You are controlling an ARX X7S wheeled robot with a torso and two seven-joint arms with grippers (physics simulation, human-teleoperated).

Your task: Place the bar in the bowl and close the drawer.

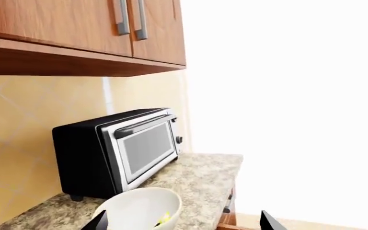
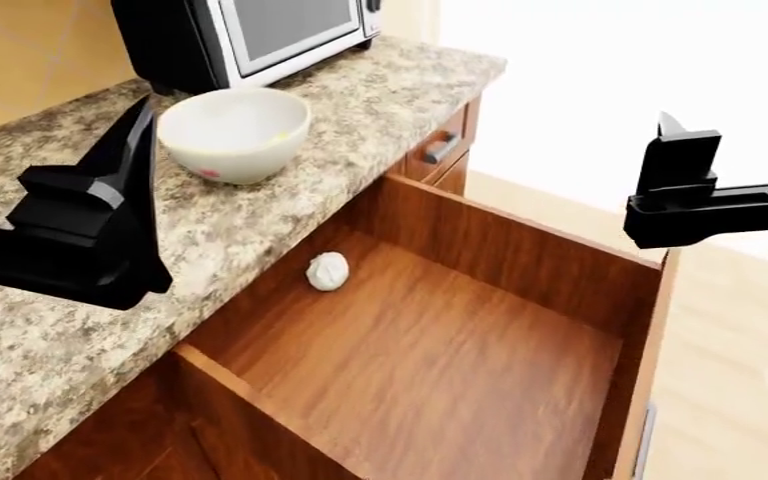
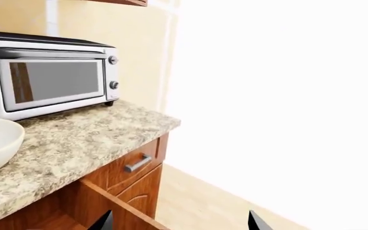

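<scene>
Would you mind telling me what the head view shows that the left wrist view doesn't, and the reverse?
Only the head view shows the bar lying on the floor of the open drawer, and both arms with the left gripper and right gripper. Only the left wrist view shows the upper cabinet doors with their upright handles. Both show the bowl on the granite counter before the toaster oven.

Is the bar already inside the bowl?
No, the bar lies on the floor of the open drawer, while the bowl stands on the counter.
</scene>
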